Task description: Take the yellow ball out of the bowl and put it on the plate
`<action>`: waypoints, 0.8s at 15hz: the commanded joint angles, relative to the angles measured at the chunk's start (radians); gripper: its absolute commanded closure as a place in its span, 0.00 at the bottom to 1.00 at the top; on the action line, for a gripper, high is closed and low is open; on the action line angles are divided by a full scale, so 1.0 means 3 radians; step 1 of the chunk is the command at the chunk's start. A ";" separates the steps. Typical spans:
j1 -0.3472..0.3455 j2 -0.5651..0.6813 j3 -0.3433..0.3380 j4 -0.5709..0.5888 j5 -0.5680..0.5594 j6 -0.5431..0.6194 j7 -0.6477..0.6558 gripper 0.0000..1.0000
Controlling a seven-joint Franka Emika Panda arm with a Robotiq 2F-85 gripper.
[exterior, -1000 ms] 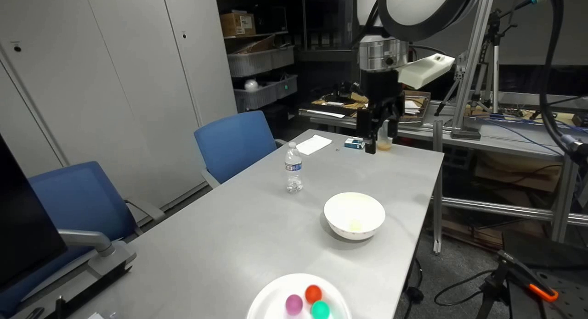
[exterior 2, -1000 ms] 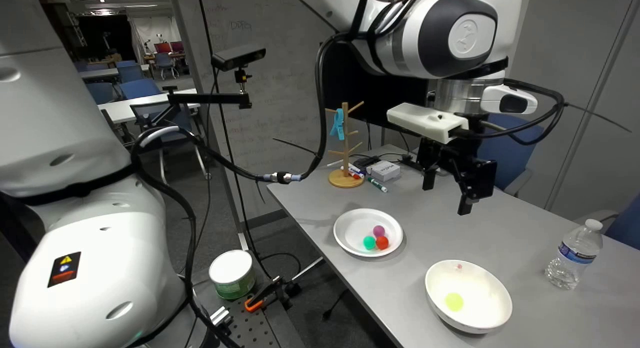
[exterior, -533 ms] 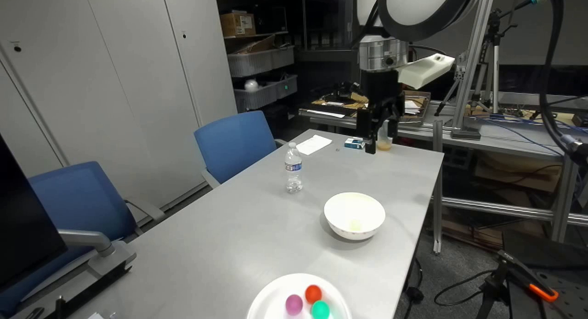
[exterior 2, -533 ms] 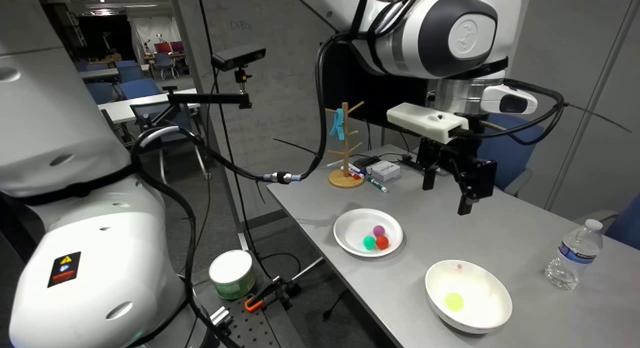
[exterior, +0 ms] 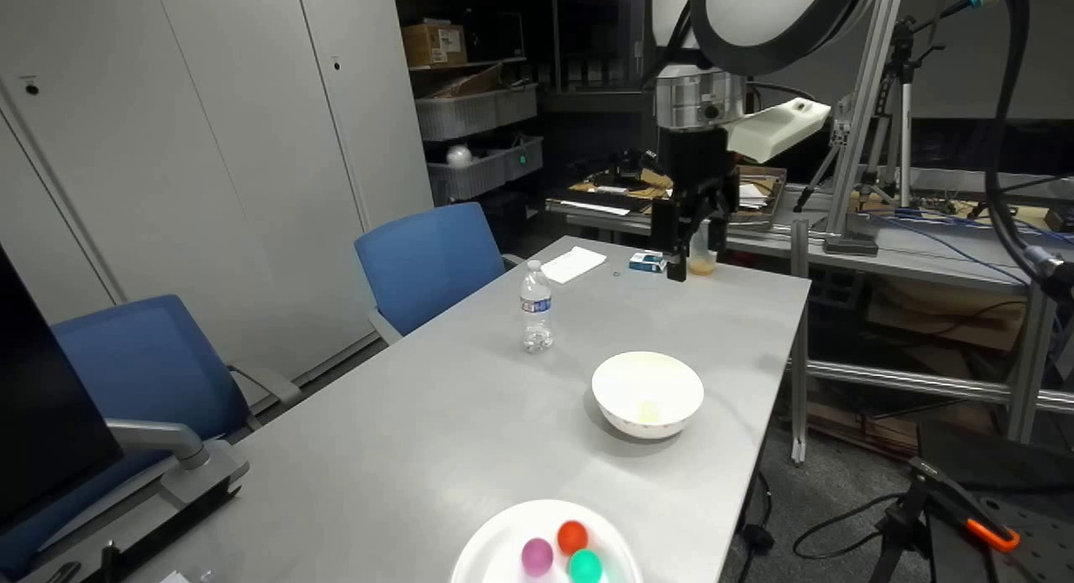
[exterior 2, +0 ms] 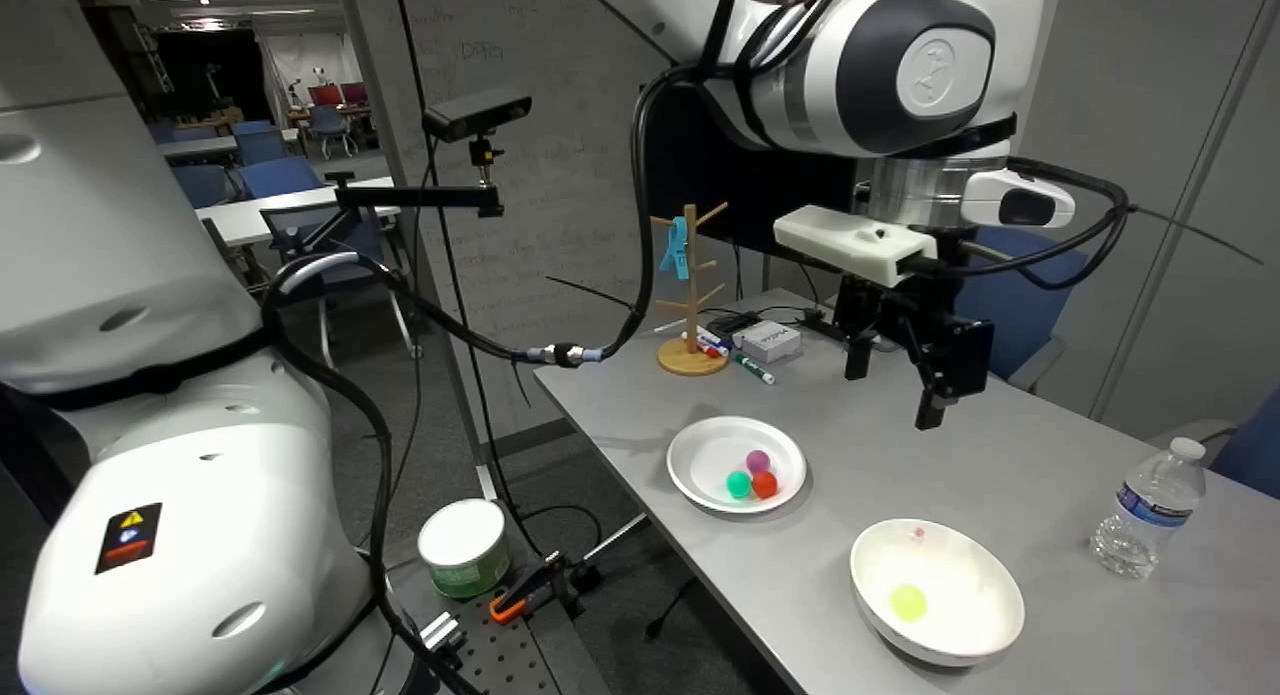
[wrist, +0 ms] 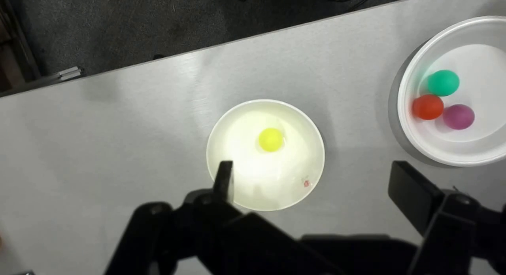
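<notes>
Behind your workspace rose the pale cabinets (exterior: 260, 130), with the grey table (exterior: 419, 432) stretching out in front of them. Your arm (exterior 2: 830, 85) reached in over it, its lower end turned downward. Two blue chairs (exterior: 428, 264) stood between cabinets and table. Your gripper (exterior 2: 893, 390) hung above the table, pointing down, and you had its fingers (wrist: 415, 198) spread wide apart. Toward one long edge, in both exterior views, you could see the plate (exterior 2: 705, 460), white and shallow, and a gap away from it the bowl (exterior 2: 970, 595), white too, deeper and narrower, sitting upright. In your wrist view one finger showed in front of the bowl's rim. The bottle (exterior 2: 1150, 510) stood upright and capped on the chair side of the bowl, the two apart. On the plate you had the purple ball (wrist: 458, 117), the red ball (wrist: 428, 107) and the green ball (wrist: 443, 83), close together. Your yellow ball (wrist: 270, 139) lay low inside the bowl, a little off centre in your wrist view.
</notes>
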 commanded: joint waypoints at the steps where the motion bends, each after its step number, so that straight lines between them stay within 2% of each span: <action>1: -0.0019 0.0001 0.0018 0.0006 0.0002 -0.0008 -0.0003 0.00; 7: -0.0048 0.0113 -0.0024 0.0064 0.0149 0.0037 0.0005 0.00; 12: -0.0082 0.0313 -0.0064 0.0126 0.0501 0.0093 0.0027 0.00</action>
